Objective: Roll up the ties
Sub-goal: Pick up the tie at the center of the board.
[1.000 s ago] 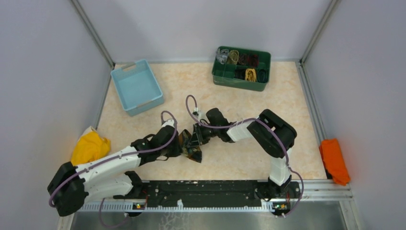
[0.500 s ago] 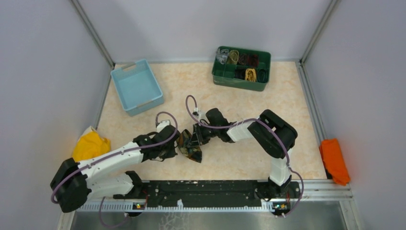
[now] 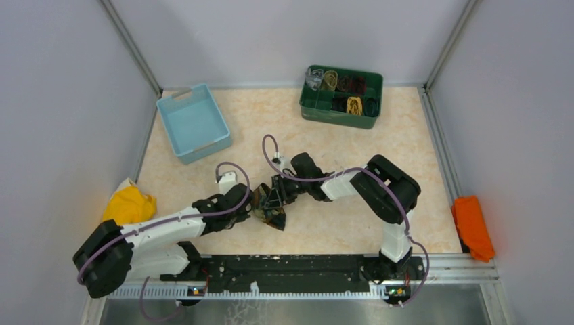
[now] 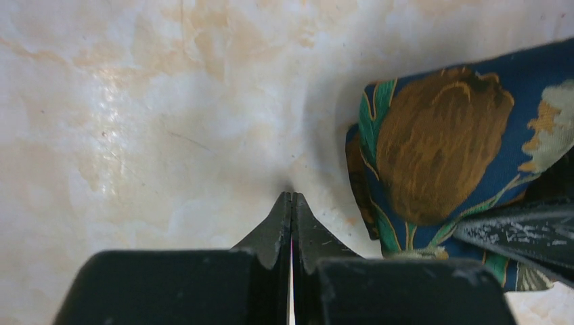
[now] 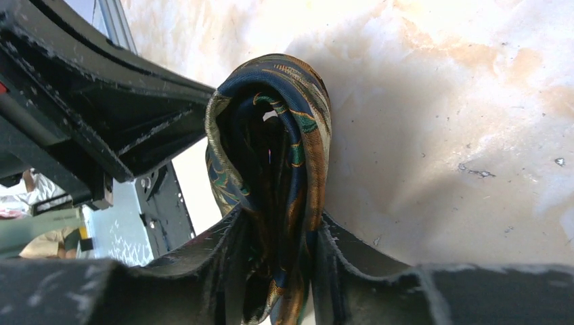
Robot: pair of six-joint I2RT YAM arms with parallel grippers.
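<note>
Pinching the patterned tie (image 5: 301,128) across its loose coil, the right gripper (image 5: 279,222) holds it mid-tabletop (image 3: 352,145). The left gripper (image 4: 292,206) sits clenched on nothing just beside it. Soft, light, slippery fabric would likely spring open, so grip across every layer.

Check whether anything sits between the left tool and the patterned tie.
Nothing visible does. Only bare table separates the shut left tool from the tie, which the right tool clamps.

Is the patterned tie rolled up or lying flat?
Rolled up, loosely. The right wrist view shows the patterned tie curled over in layers, pinched by the right gripper.
</note>
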